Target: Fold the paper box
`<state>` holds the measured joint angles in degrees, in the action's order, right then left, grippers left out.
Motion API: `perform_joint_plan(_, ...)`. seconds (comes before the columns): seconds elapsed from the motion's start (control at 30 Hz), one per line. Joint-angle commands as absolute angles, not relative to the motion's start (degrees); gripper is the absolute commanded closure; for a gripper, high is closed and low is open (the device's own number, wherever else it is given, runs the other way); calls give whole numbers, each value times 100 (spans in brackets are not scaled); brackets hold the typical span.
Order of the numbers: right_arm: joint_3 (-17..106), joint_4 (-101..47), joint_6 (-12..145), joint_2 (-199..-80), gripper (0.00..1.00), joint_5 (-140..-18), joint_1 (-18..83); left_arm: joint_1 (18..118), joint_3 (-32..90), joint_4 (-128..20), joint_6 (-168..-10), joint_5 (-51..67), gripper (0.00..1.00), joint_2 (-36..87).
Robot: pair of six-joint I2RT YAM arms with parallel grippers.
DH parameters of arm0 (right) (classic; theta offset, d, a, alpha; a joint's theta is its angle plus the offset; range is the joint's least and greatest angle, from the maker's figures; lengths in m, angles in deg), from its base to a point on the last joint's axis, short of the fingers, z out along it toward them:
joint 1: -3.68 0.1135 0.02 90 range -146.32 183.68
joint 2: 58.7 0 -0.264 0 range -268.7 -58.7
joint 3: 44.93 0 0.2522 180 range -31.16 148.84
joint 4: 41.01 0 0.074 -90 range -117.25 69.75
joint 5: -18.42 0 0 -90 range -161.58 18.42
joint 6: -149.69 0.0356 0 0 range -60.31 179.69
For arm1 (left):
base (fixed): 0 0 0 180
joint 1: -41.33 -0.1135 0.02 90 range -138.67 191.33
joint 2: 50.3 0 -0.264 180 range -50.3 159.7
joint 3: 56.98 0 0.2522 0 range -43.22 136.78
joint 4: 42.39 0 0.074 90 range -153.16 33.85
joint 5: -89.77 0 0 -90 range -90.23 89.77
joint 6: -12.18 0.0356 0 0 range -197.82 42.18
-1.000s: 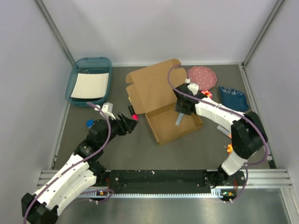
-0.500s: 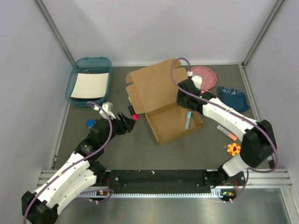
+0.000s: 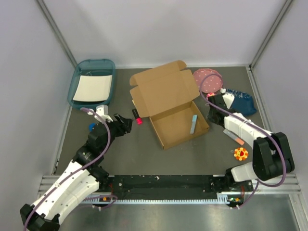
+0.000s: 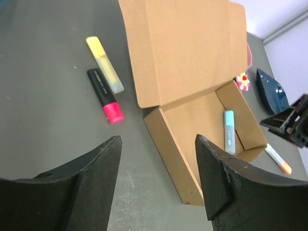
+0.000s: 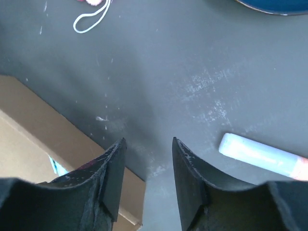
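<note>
Two grippers are moving near the paper box [image 3: 163,91], and neither one is touching it. The left gripper [image 3: 126,124] is moving with its fingers spread wide and nothing between them. The box is sitting just ahead of it, a little to its right. The right gripper [image 3: 214,102] is moving with its fingers apart too, holding nothing, and the box is lying close on its left side.

The bottom part of the box is looking done to me: its low walls are standing up and making a tray. A light blue marker [image 3: 193,123] is lying inside that tray. The big lid is hanging open, tipped back away from both grippers, with small flaps sticking out at its edges. So I am guessing the job is more than halfway along. What is waiting to be done is swinging the lid down over the tray and tucking its flaps in. A pink and black highlighter [image 4: 106,96] and a yellow highlighter [image 4: 105,64] are lying ahead of the left gripper, beside the box. An orange-tipped pen [image 3: 233,136] is lying near the right gripper.
</note>
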<state>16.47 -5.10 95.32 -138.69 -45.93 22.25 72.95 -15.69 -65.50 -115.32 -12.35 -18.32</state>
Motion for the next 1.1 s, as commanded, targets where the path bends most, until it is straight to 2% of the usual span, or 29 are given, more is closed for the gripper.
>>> perform_joint_plan(0.0, 1656, -1055, 10055, -13762, 60, -4977, 2082, 7306, -1202, -6600, -11412, -2017, 32, -1814)
perform_joint_plan(0.13, 1419, -1230, 10196, -13930, 66, -5416, 2082, 7253, -1097, -6600, -11552, -2273, 32, -1551)
perform_joint_plan(0.5, 347, -1811, 10591, -13597, 68, -6243, 2204, 6981, -737, -6082, -11799, -2264, 31, -444)
perform_joint_plan(0.73, 136, -1793, 10785, -13148, 67, -6436, 2881, 6630, -350, -5704, -11702, -2177, 31, 181)
perform_joint_plan(0.9, 127, -1644, 10794, -12823, 67, -6428, 2987, 6287, 89, -5486, -11562, -1940, 30, 637)
perform_joint_plan(1.07, 188, -1109, 10540, -12112, 60, -5928, 2978, 5997, 625, -4782, -10974, -1562, 29, 1365)
